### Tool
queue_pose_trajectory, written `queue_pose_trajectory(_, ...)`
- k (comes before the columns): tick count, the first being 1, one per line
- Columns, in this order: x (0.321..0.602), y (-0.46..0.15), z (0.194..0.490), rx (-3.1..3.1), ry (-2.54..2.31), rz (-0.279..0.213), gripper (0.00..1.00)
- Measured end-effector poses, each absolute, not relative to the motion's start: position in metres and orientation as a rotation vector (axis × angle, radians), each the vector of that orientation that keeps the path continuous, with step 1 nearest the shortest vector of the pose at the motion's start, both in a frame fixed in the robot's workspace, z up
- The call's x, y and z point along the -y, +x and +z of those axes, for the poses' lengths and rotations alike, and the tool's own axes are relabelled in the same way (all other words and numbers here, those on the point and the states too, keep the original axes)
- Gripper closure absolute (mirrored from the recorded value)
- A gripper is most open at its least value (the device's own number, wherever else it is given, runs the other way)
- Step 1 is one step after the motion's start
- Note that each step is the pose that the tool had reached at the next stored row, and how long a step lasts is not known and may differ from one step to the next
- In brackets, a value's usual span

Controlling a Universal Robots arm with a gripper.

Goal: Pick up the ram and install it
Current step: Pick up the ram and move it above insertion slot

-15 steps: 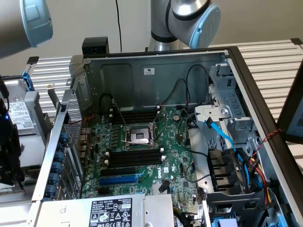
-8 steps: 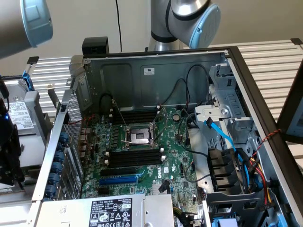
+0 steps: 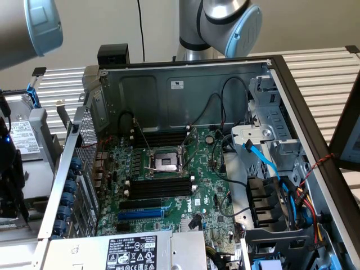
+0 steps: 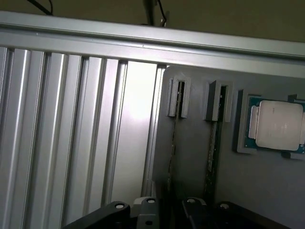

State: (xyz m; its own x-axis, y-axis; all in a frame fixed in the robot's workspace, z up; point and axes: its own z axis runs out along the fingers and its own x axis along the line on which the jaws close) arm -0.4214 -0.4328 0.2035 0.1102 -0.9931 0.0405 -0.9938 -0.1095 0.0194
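gripper (image 4: 164, 212) hangs close over the ram (image 4: 172, 143), stood on edge in a grey holder (image 4: 190, 160), likely so its top edge can be pinched. whether it is open or gripping cannot be told.

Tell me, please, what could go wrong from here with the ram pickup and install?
The ram stick stands edge-on close beside a second stick in the gray holder; the gripper, lined up near both, might clip the wrong one. In the case, the empty black memory slots flank the open CPU socket; a misaligned stick could strike it.
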Motion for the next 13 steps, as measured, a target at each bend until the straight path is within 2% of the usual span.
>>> queue_pose_trajectory(1, 0.4328, -0.4214, 0.2035, 2.068, 2.309, 0.027, 0.82)
queue_pose_trajectory(13, 0.4328, -0.4214, 0.2035, 2.068, 2.309, 0.027, 0.82)
